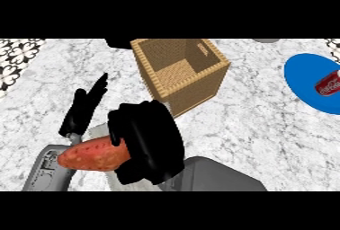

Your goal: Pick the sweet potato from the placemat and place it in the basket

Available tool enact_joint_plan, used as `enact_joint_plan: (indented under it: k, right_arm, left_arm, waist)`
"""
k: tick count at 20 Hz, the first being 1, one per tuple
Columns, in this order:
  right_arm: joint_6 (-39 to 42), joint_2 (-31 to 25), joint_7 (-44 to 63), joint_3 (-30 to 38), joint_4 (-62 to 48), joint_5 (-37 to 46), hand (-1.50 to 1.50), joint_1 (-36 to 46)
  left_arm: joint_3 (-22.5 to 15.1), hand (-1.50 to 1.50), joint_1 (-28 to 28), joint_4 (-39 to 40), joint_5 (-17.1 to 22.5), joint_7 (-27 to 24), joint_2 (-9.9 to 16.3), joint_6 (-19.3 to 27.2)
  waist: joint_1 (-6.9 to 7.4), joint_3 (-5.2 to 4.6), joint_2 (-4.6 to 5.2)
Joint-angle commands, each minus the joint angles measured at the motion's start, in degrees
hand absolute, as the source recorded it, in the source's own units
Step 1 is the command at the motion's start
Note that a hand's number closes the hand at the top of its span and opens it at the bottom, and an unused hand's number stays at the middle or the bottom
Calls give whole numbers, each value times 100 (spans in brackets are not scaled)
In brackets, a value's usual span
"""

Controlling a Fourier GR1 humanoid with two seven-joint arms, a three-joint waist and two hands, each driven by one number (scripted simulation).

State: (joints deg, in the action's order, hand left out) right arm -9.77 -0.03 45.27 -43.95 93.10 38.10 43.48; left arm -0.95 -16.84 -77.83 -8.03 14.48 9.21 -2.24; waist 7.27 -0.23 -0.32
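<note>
Nearest, low in the head view, the robot's black right hand [149, 143] curls over the right end of the reddish-orange, speckled sweet potato [93, 155], holding it off the counter with its long axis running left-right and the free end poking left. Just left, the black left hand [83, 112] shows straight open fingers pointing far, holding nothing. The square tan woven wicker basket [199, 78] stands far and slightly right of the holding hand, so the carry likely goes far-right and over its near rim; blue round plate [309, 83] with red can [328, 84] far right.
</note>
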Motion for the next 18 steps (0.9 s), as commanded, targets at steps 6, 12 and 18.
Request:
enact_joint_plan:
  k: [6, 12, 18]
  right_arm:
    - [-809, 3, 2221, 333, -469, -911, 150, 2847]
    - [-534, 2, 2547, 1062, -1874, -1304, 150, 4596]
    - [711, 2, 2473, 985, -3561, -1178, 150, 5552]
  left_arm:
    - [176, 0, -151, 233, 13, -56, 120, 8]
    - [152, 0, -93, 225, -83, -145, 50, 156]
    - [274, 0, 148, 85, 14, -187, 198, 63]
  waist:
    - [-74, -24, -5]
    - [-188, -23, 9]
    - [-364, -19, 12]
